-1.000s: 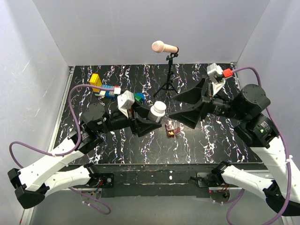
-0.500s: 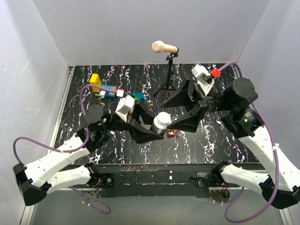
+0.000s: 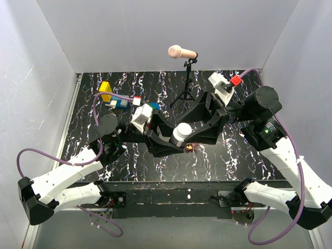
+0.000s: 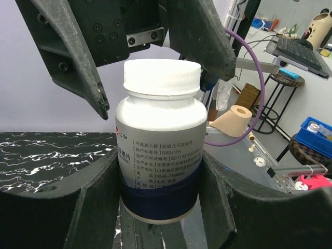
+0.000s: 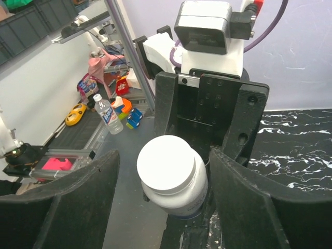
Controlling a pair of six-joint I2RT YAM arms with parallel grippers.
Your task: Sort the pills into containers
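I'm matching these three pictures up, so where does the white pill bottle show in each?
Top view: white bottle near the centre, above the black marbled table.
Left wrist view: mid-frame, upright, clamped between the left fingers.
Right wrist view: lower centre, seen from above.
Shared landmark: that table, lower left for the left wrist, right edge for the right wrist.

1. Bottle point(image 4: 160, 150): white plastic with a printed label and a dark blue band at the base. White ribbed cap point(image 5: 166, 165) is on. Upright, lifted off the bench point(image 3: 171, 166), body clamped between left fingers point(image 4: 78, 207). Cap sits between right fingers point(image 5: 72, 207), gap either side.
2. Box point(image 3: 190, 148): small, reddish-brown, on the bench beside the bottle, mostly hidden.
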